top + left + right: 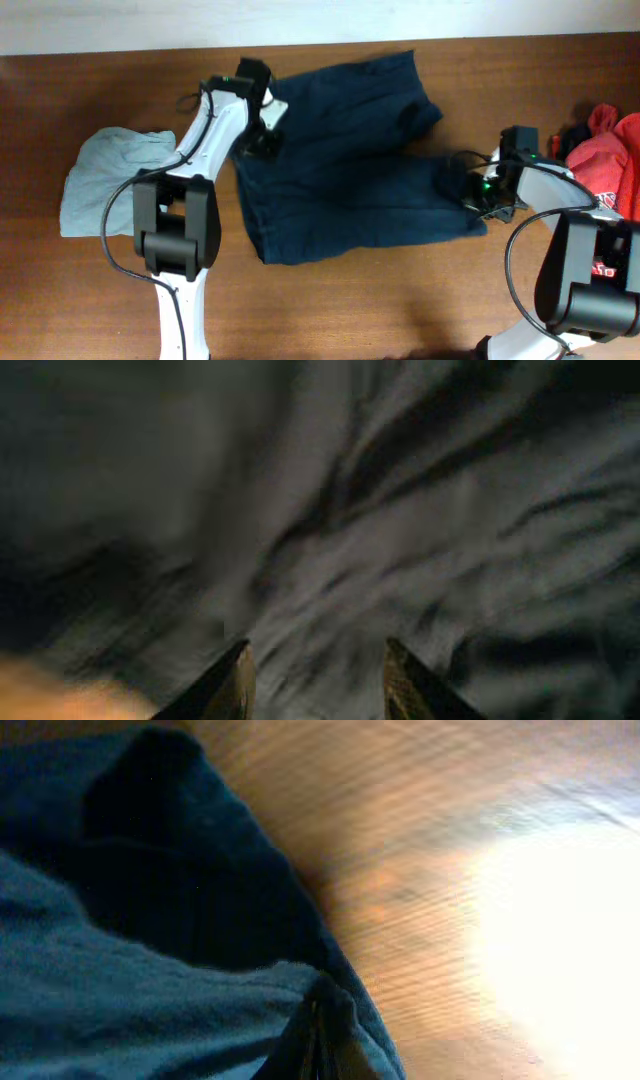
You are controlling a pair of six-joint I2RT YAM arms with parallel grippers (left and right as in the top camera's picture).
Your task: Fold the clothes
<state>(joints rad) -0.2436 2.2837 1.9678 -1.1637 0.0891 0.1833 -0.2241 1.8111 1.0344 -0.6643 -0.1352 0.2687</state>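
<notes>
Dark navy-blue shorts are spread on the brown wooden table, in the middle of the overhead frame. One wide leg is directed to the upper right. The other is stretched to the right, towards the right arm. The cloth is wrinkled and not flat.

The left pincer is placed over the upper left edge of the shorts. In the left wrist view its two fingers are seen apart, about half open, with creased dark fabric filling the frame beyond them. Nothing is seen clamped between the fingers. Whether their tips are touching the cloth cannot be told, because the picture is blurred.

The right pincer is set at the right end of the lower leg. In the right wrist view it is seen fully closed, and the hem of the shorts is bunched around the closed tips, so a pinch of the fabric is held. Bare table is seen to the right of the hem.

A pale grey-green garment is lying crumpled at the left of the overhead frame, apart from the shorts. A red garment is lying at the right edge.
</notes>
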